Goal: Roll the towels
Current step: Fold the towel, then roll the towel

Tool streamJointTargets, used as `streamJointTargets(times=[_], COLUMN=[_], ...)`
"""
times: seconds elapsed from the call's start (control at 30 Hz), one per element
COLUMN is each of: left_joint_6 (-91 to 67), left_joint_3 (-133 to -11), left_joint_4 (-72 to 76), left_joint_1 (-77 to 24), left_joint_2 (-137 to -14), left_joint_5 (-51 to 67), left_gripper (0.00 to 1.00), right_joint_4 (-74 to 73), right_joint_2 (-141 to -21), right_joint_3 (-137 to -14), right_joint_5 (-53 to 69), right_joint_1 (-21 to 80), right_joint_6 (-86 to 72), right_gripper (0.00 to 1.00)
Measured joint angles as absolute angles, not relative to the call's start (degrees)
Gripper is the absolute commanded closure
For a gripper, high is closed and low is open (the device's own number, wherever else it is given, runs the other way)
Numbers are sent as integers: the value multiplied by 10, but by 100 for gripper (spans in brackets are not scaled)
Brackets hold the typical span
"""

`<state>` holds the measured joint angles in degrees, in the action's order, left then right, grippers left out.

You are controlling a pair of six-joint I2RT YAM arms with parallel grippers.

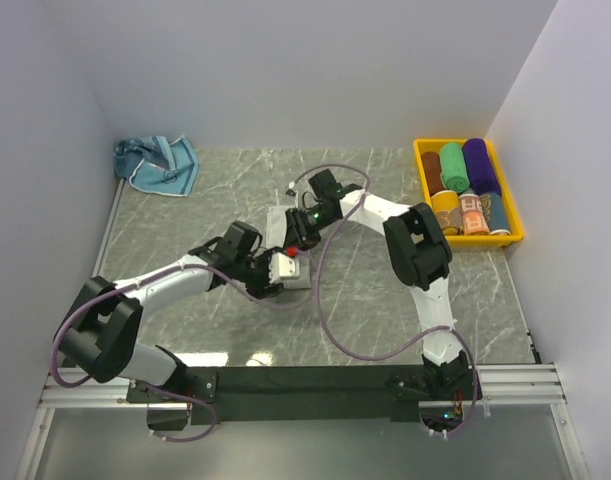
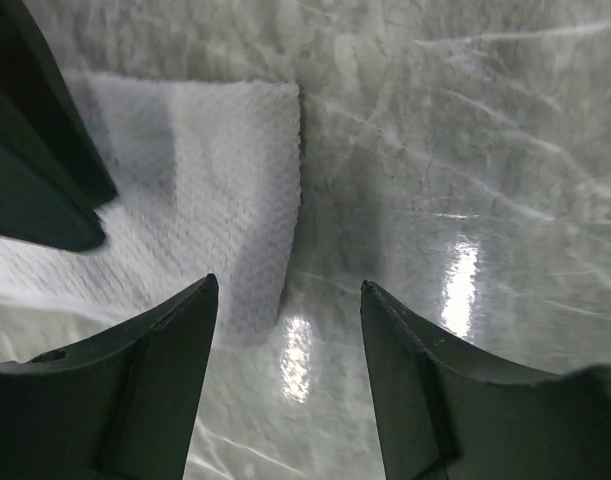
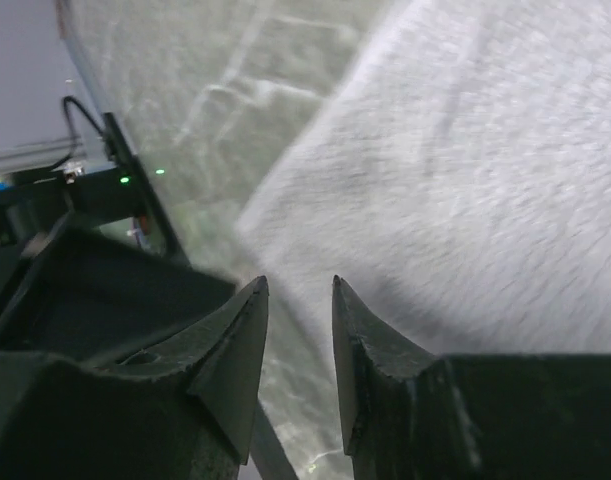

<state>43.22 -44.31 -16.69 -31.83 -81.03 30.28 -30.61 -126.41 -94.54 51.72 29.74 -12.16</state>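
- Your grey marble surface point(image 1: 385, 300) sits between white walls point(image 1: 285, 70).
- The pale towel point(image 1: 279, 218) lies flat at the middle, a blue towel point(image 1: 157, 163) is crumpled far left, and rolled towels point(image 1: 452, 165) fill the yellow bin point(image 1: 518, 225).
- Both arms bend inward over the pale towel.
- Your left pincer point(image 2: 290, 285) is wide and empty at the towel's straight edge.
- Your right pincer point(image 3: 300, 285) is narrow and empty at its corner.

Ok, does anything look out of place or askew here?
Only the blue towel: it lies crumpled and unrolled in the far left corner, while the other coloured towels sit rolled in the bin on the right. The white towel lies flat at the centre. Nothing looks spilled or damaged.
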Motion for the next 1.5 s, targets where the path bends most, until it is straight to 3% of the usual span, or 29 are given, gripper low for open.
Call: streamJointTargets(times=[0.3, 0.47, 0.7, 0.8, 1.2, 1.5], left_joint_6=[534, 561, 572, 558, 445, 384], left_joint_3=[-409, -411, -416, -435, -522, -647], left_joint_4=[-75, -63, -92, -125, -260, -313], left_joint_1=[-369, -370, -371, -371, -350, -277], left_joint_2=[-840, -878, -879, -879, -884, -974], left_joint_5=[228, 211, 222, 242, 350, 407], left_gripper=[42, 57, 91, 97, 99, 99], right_joint_4=[-299, -300, -306, -320, -397, -415], right_joint_2=[-1323, -1323, -1322, -1314, -1267, -1244], right_joint_3=[-946, -946, -946, -945, -1010, -1017], right_joint_5=[527, 528, 530, 527, 516, 515], right_joint_1=[301, 301, 301, 301, 232, 203], right_joint_6=[-130, -126, -116, -105, -58, -35], right_gripper=[64, 64, 64, 60, 56, 52])
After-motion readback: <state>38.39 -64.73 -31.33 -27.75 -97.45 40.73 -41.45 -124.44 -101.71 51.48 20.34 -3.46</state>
